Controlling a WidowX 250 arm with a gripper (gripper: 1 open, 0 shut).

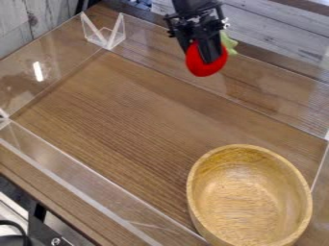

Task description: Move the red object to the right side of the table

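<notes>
The red object (pixel 206 61), a small rounded bright-red toy with a green leafy tip showing at its upper right, hangs above the far part of the table (pixel 129 115). My gripper (pixel 203 46) reaches down from the top edge, its black fingers shut on the toy's upper half. The toy is clear of the wood surface. The brown wood-grain tabletop fills most of the view.
A round light wooden bowl (pixel 249 195) sits at the near right corner. Clear acrylic walls (pixel 58 159) edge the table, with a folded acrylic piece (pixel 103 32) at the far left. A pale plank wall lies behind.
</notes>
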